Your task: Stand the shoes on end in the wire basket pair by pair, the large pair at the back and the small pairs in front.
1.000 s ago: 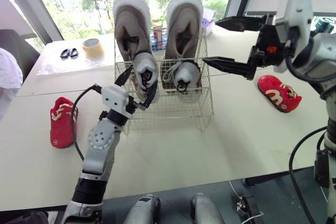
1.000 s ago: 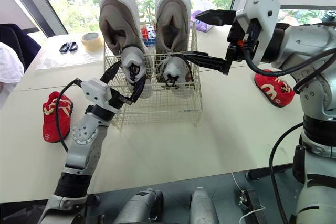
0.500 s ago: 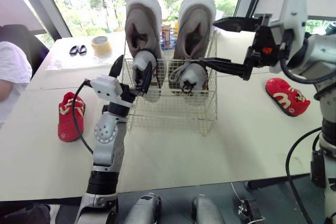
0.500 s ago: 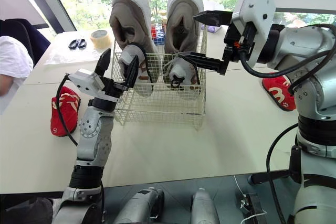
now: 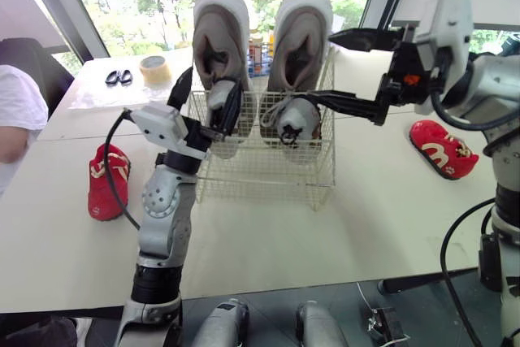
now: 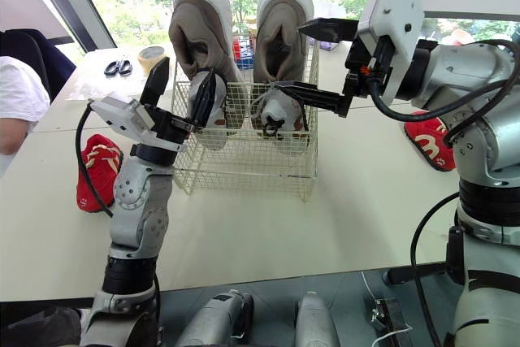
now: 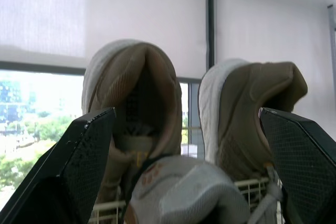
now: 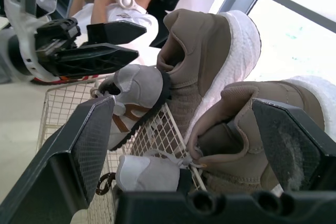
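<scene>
Two pairs in, one to go. Basket (image 5: 268, 172) holds tan pair (image 5: 219, 34) on end at back, grey pair (image 5: 291, 119) in front. Red shoes out on table (image 5: 390, 217): one (image 5: 106, 183) left, one (image 5: 443, 148) right. Left claw (image 5: 210, 83) wide, astride left grey shoe. Right claw (image 5: 323, 67) wide, empty, at basket's right top.

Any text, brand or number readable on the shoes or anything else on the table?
No words or numbers can be read.
White looping mark on the red shoe at the right: looks like a letter m.
Labels on the containers behind the wire basket: too blurred to read.
</scene>
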Available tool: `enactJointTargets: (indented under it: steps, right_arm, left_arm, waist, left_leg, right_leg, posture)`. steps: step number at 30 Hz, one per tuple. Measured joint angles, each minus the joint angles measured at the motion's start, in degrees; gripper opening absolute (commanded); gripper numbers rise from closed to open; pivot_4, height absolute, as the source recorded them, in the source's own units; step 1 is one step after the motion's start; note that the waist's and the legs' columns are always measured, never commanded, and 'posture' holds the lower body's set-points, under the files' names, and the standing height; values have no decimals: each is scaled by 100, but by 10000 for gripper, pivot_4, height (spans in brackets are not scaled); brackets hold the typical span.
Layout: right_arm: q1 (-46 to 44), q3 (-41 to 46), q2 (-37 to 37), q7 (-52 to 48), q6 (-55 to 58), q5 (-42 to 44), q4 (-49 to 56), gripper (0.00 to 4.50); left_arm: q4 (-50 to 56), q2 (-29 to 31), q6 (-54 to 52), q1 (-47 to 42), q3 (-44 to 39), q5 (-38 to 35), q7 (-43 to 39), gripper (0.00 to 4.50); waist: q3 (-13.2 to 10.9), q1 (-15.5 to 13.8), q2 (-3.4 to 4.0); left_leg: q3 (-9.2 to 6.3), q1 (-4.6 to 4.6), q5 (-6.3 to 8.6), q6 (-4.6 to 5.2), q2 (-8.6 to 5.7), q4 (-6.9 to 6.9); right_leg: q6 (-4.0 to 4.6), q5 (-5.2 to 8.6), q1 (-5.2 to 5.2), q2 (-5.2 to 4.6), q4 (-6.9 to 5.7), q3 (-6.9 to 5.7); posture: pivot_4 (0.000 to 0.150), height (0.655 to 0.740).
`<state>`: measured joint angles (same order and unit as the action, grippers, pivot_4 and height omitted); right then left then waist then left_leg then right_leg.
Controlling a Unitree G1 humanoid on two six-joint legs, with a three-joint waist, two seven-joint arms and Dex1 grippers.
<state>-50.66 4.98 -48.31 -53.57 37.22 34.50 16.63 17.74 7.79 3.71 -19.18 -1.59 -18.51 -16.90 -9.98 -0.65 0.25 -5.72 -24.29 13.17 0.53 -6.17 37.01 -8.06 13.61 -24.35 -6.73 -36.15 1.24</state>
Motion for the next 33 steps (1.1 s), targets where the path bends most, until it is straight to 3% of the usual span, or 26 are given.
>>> enactJointTargets:
  steps: [6, 10, 14, 19, 24, 33]
  right_arm:
    - [82, 2, -5, -26, -3, 1, -1, 45000]
    - [164, 85, -42, -2, 29, 21, -2, 45000]
    - [403, 675, -279, 372, 328, 57, -156, 45000]
    - [1279, 1555, -632, 1220, 952, -130, -325, 45000]
    - [2697, 1929, -728, 1809, 1341, -680, -797, 45000]
    - [2852, 2083, -927, 1758, 880, -1174, -2612, 45000]
  left_arm:
    - [824, 1043, -1253, 435, -389, -842, -362, 44875]
    - [1082, 1887, -2362, 398, -866, -1875, -619, 44875]
    - [1205, 2963, -3634, 189, -1286, -3175, -968, 44875]
    - [1120, 3579, -4558, -360, -1382, -4142, -1190, 44875]
    - [878, 3833, -4949, -763, -1242, -4346, -1587, 44875]
    - [800, 4053, -5284, -1033, -673, -4222, -2436, 44875]
  waist:
    - [-2, -11, -3]
    - [-3, -11, -5]
    - [-7, -14, -11]
    - [-8, -15, -12]
    - [-8, 2, -6]
    - [-10, 24, -3]
  left_leg:
    - [-4, -1, 0, 0, 0, 1]
    - [-7, -2, 0, 0, 0, 1]
    - [-14, -7, 1, -1, -2, 0]
    - [-18, -6, 0, -1, -2, -1]
    - [-5, -5, -1, -1, -2, -5]
    - [8, -3, -1, 0, 2, -5]
  right_leg:
    - [1, 0, 0, 0, 0, -1]
    - [1, 0, 0, 0, 0, -4]
    - [2, 1, -2, -1, 2, -8]
    - [3, 2, 0, -1, 2, -9]
    - [3, 2, -3, -2, 1, 1]
    - [3, 2, -2, -2, 2, 6]
  posture:
    - [1500, 7400]
    - [1500, 7400]
    - [1500, 7400]
    - [1500, 7400]
    - [1500, 7400]
    - [1500, 7400]
